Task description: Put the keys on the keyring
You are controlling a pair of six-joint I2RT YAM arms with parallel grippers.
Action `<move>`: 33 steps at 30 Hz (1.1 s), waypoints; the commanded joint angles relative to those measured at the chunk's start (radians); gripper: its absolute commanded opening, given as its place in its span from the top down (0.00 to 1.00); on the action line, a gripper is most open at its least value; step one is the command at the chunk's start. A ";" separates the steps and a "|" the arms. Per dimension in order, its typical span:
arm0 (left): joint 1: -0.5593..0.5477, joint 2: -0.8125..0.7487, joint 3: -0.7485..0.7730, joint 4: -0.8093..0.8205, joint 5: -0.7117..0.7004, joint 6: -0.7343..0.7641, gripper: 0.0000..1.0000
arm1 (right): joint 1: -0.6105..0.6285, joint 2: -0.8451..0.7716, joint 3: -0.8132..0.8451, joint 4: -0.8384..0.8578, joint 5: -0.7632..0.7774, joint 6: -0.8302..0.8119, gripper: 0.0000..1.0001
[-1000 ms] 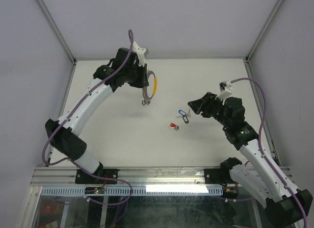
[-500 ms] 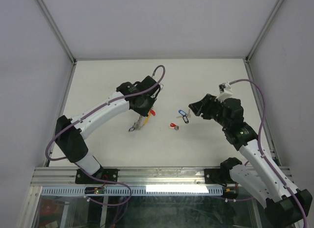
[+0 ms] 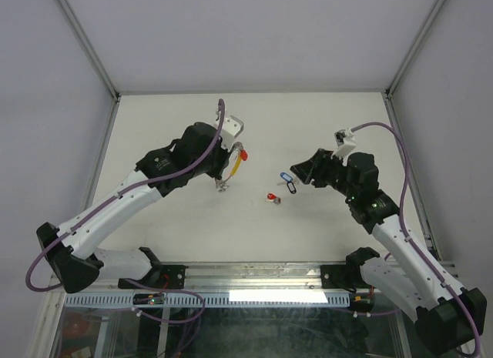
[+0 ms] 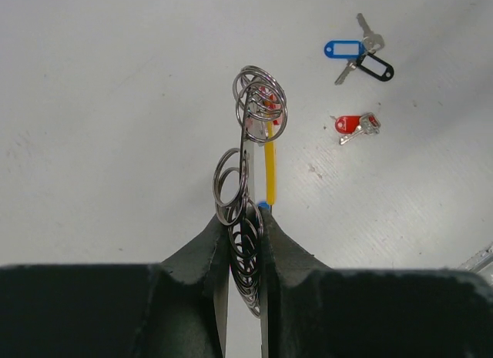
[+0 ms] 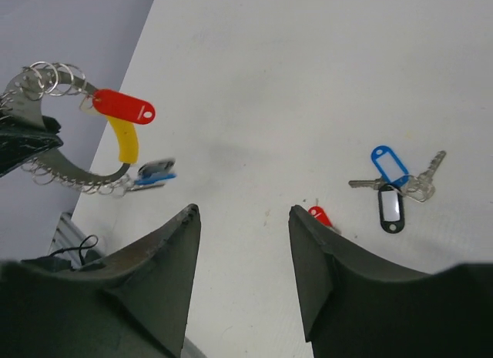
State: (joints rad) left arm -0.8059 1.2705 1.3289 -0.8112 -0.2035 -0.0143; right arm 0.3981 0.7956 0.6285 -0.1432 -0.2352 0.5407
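A: Where's the thin silvery keyring hoop with a yellow section (image 3: 235,167)?
B: Pinched edge-on in the left fingers (image 4: 216,246), lifted off the bench (image 3: 169,119) and swung toward the near edge since a moment ago.
A: And the right fingers (image 5: 173,242)?
B: Spread wide and empty. The blue- and black-tagged silver keys (image 3: 287,182) and the red-tagged silver key (image 3: 271,197) haven't moved.

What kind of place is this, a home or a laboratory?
Probably a laboratory robot cell: a white table enclosed by plain grey walls and aluminium posts, with the left arm and right arm bolted at its edge.
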 commanded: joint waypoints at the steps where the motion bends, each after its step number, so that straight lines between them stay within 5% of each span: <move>1: -0.017 -0.119 -0.103 0.261 0.100 0.101 1.00 | -0.003 -0.005 0.022 0.143 -0.245 -0.086 0.51; 9: -0.022 -0.329 -0.303 0.493 0.200 0.211 1.00 | 0.042 -0.045 0.035 0.141 -0.232 -0.128 0.55; 13: -0.022 -0.239 -0.240 0.420 0.034 0.166 1.00 | 0.054 -0.044 0.028 0.134 -0.199 -0.134 0.54; 16: 0.040 -0.091 -0.118 0.277 -0.241 0.067 1.00 | 0.056 -0.032 0.025 0.135 -0.196 -0.123 0.54; 18: 0.129 -0.026 -0.050 0.192 -0.068 0.064 1.00 | 0.057 -0.027 0.025 0.134 -0.196 -0.119 0.54; 20: 0.083 -0.009 -0.042 0.178 0.059 0.086 1.00 | 0.058 -0.026 0.025 0.129 -0.195 -0.119 0.54; 25: 0.010 -0.008 -0.084 0.193 0.007 0.105 1.00 | 0.059 -0.037 0.017 0.125 -0.185 -0.122 0.54; 33: 0.011 -0.128 -0.202 0.363 0.197 0.119 1.00 | 0.072 -0.024 0.002 0.226 -0.318 -0.132 0.52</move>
State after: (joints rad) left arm -0.8032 1.2404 1.1770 -0.6094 -0.1200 0.0944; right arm 0.4515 0.7719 0.6243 -0.0338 -0.4583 0.4347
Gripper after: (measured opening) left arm 0.134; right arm 0.472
